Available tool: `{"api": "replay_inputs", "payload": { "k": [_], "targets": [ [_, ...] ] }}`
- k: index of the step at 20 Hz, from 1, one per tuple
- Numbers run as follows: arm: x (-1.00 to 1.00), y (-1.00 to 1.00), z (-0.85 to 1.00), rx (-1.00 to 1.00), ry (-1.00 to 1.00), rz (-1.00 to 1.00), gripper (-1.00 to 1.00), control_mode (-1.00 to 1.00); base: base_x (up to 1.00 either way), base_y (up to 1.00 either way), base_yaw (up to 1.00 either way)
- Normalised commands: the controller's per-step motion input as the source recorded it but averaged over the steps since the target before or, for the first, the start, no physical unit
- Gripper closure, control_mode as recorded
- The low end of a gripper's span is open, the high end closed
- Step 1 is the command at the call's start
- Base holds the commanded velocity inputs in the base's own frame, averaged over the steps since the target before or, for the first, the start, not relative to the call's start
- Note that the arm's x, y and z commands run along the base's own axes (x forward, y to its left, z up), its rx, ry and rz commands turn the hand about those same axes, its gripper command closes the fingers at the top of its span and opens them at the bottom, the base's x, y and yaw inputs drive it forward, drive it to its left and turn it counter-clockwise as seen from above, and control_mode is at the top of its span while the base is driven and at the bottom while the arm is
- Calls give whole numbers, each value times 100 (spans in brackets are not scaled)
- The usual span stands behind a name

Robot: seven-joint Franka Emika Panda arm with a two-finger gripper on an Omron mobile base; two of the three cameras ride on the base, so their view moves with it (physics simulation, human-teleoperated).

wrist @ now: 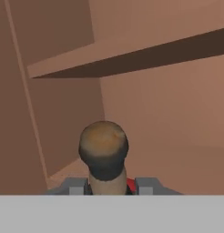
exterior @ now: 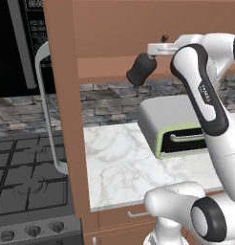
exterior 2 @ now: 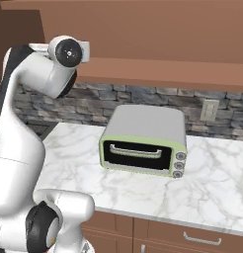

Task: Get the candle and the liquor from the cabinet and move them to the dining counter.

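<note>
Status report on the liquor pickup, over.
Gripper shut on the liquor. Bottle tilted, at the cabinet's lower front edge. Toaster oven right below it on the worktop; open cabinet door close alongside.

Colour rundown, everything placed off pale-green-fronted grey toaster oven (exterior 2: 143, 143): black window, three silver knobs down its right side.

Under it: white grey-veined marble worktop (exterior: 124, 167).

Behind it: stone backsplash (exterior 2: 143, 96), mixed grey and charcoal blocks; beige outlet plate (exterior 2: 209, 109) to its right.

Above it: plain brown wooden wall cabinet (exterior: 110, 28), same brown inside, darker under shelf.

Up-left of oven: squat black bell-shaped bottle (exterior: 141, 69); in hand view its stopper looks brownish-tan on top, dark below.

Far left of oven: black gas stove (exterior: 24, 182) with grey knobs.
</note>
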Motion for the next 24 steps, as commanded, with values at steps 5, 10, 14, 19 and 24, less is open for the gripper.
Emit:
{"api": "replay_inputs", "payload": {
  "k": [5,10,14,19,24],
  "targets": [
    [-70,-34,1,-13,11,-2,100,-100,0,0,0],
    [-50,-30,0,-12,21,-5,100,-100,0,0,0],
    [-27,-44,-1,-15,18,-7,100,-100,0,0,0],
    [-34,-38,-18,-20,16,-10,100,-100,0,0,0],
    [-42,-33,-26,-17,14,-12,100,-100,0,0,0]
  ]
}}
